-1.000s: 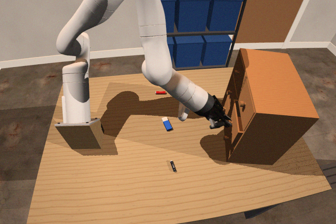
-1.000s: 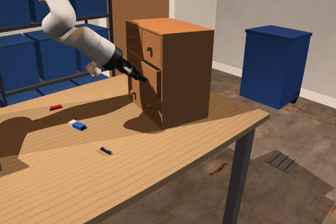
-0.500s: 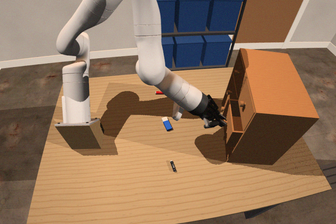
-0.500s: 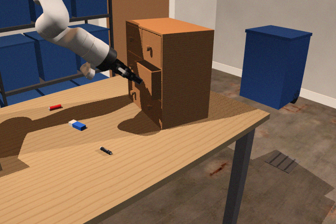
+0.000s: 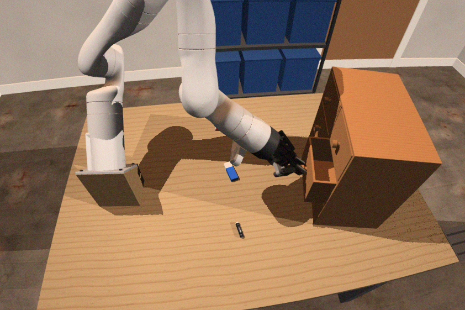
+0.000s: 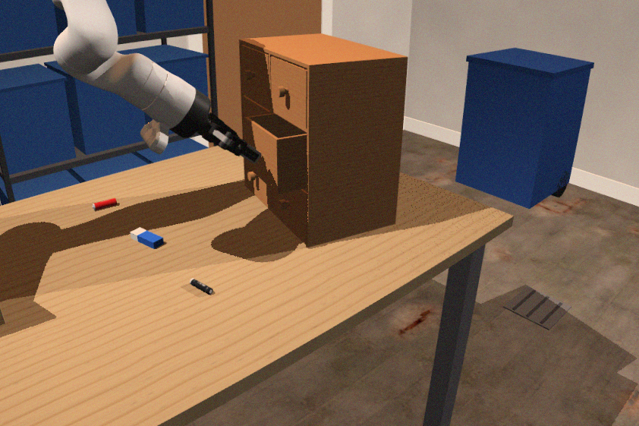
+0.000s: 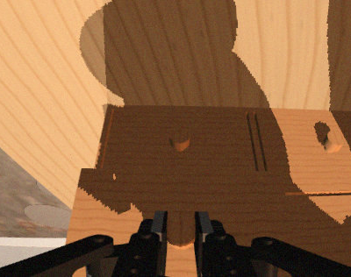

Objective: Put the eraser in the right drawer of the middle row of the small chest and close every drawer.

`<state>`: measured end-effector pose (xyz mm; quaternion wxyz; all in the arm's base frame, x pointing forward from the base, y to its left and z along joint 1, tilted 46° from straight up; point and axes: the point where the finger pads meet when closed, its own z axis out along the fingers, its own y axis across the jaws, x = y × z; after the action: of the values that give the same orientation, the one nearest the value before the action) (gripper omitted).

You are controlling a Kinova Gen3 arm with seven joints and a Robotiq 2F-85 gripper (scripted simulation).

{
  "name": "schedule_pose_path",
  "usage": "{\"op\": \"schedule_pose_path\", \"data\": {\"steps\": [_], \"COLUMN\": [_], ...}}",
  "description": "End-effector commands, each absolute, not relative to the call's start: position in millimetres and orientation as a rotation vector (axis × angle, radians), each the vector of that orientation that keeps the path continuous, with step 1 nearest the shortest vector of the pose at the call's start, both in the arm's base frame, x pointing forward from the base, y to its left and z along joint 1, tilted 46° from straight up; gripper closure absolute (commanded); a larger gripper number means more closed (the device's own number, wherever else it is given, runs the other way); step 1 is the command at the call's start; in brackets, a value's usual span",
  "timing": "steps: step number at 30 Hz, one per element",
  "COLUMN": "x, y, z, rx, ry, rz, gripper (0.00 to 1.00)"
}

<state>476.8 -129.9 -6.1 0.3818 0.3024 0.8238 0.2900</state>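
Observation:
The eraser (image 5: 232, 173) (image 6: 149, 238), blue with a white end, lies on the table between the arm's base and the chest (image 5: 390, 118) (image 6: 356, 142). The right drawer of the middle row (image 5: 309, 182) (image 6: 292, 162) (image 7: 110, 228) stands partly out and looks roughly level. The part of its inside that shows in the top view is empty. My gripper (image 5: 305, 168) (image 6: 256, 156) (image 7: 181, 227) is shut on that drawer's knob (image 7: 181, 234), which shows between the fingers in the wrist view. The other drawers that show look pushed in.
A small black cylinder (image 5: 239, 230) (image 6: 201, 286) lies on the table nearer the top camera. A red cylinder (image 5: 216, 129) (image 6: 105, 203) lies farther back, mostly hidden by the arm in the top view. The bottom right drawer's knob (image 7: 180, 142) sticks out below the open drawer.

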Motion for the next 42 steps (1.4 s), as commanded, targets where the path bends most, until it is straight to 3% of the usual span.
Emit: {"op": "schedule_pose_path", "data": {"steps": [1, 42], "x": [474, 460], "y": [-130, -126], "z": [-6, -4], "rx": [0.775, 0.775], "ry": [2.101, 2.101], "rz": [0.738, 0.738], "gripper": [0.87, 0.87]}}
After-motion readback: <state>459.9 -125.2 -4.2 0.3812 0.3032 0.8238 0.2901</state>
